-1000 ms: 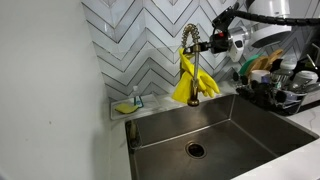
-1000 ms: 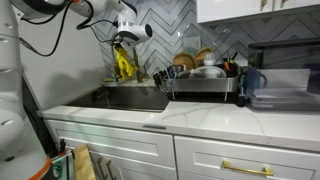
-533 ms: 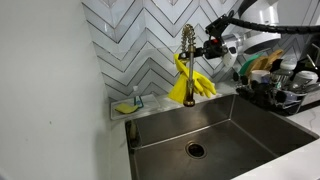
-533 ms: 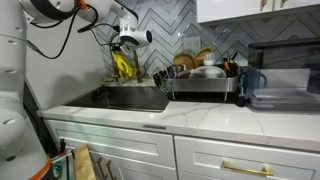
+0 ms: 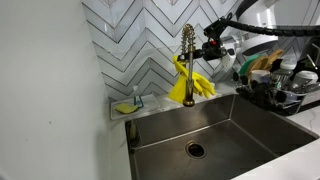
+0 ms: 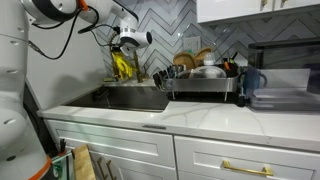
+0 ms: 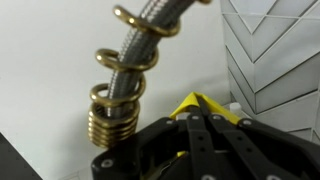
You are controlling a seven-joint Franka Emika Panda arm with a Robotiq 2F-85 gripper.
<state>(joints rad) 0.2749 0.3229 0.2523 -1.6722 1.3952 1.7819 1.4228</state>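
Note:
A yellow rubber glove hangs from my gripper's fingers by the gold spring-necked faucet behind the steel sink. My gripper reaches in from the right at the height of the faucet's neck. In the wrist view the black fingers lie pressed together, and a tented fold of the yellow glove sticks out at the tips of my gripper. The faucet's coil stands just left of it. From the side, the gripper sits above the glove.
A dish rack full of dishes stands right of the sink, also seen as the dish rack on the white counter. A small dish with a yellow sponge sits on the ledge at the left. Chevron tiles back the sink.
The gripper has moved slightly left and down, and the glove hangs much as it did, spread to the right. Little differs over the last half second.

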